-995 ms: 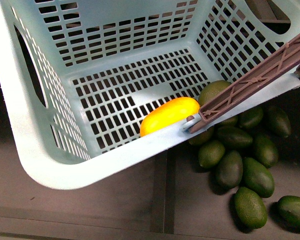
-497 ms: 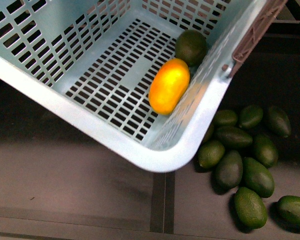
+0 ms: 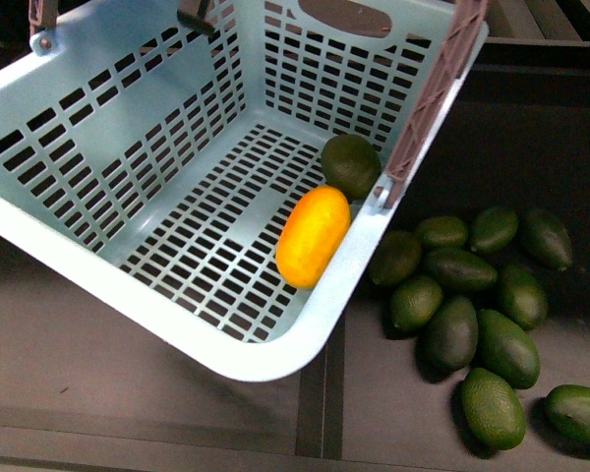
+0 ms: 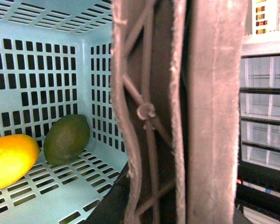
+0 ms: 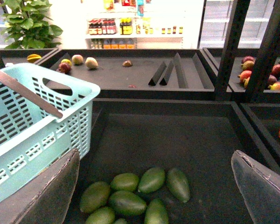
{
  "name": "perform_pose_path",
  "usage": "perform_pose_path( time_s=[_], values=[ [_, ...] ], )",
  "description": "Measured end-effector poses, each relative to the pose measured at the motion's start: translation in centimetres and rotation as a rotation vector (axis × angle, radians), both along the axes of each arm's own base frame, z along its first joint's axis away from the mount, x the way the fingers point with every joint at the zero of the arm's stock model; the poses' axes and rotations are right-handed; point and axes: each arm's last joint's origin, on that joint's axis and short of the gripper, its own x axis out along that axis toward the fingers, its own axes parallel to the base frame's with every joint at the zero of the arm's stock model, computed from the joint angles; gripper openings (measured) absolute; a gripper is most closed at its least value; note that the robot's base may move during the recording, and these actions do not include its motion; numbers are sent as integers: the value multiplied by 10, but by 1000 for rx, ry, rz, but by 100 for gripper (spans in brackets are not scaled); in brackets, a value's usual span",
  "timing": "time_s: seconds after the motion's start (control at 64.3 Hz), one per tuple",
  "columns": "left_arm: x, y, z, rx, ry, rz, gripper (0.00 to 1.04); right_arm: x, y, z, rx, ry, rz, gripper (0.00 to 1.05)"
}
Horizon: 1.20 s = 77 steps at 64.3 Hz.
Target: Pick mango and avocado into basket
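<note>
The turquoise basket (image 3: 98,265) hangs tilted over the dark shelf in the front view. The yellow-orange mango (image 3: 313,236) and a dark green avocado (image 3: 351,164) lie on its slotted floor against the right wall. Both also show in the left wrist view, mango (image 4: 9,158) and avocado (image 4: 66,139). My left gripper is shut on the basket's brown handle (image 4: 177,112), which fills that view; its fingers are hidden. My right gripper (image 5: 154,186) is open and empty above a pile of loose avocados (image 5: 126,201), with the basket (image 5: 32,121) beside it.
Several loose avocados (image 3: 472,315) lie on the dark shelf right of the basket. Black dividers (image 5: 165,70) and upright posts (image 5: 231,46) stand beyond. Other fruit lies in the far bins (image 5: 77,60) and in the bin off to one side (image 5: 266,74).
The basket has swung and turned, its handle moving from across the right side up to the top. The mango and avocado have slid along the floor inside it.
</note>
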Motion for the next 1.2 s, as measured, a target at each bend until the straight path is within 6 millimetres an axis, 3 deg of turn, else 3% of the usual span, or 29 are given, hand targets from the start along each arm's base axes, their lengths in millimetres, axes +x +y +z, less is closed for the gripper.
perform_pose_path(
  time_s=[0.342, 0.497, 0.715, 1.119, 1.197],
  values=[
    [57, 53, -58, -38, 90, 167, 14, 0, 0, 0, 0, 0, 0, 96],
    [73, 72, -78, -40, 136, 174, 14, 0, 0, 0, 0, 0, 0, 96],
    [80, 88, -89, -48, 164, 186, 14, 0, 0, 0, 0, 0, 0, 96],
    [76, 89, -98, -54, 185, 184, 14, 0, 0, 0, 0, 0, 0, 96],
    [78, 89, -96, -58, 189, 183, 25, 0, 0, 0, 0, 0, 0, 96]
  ],
)
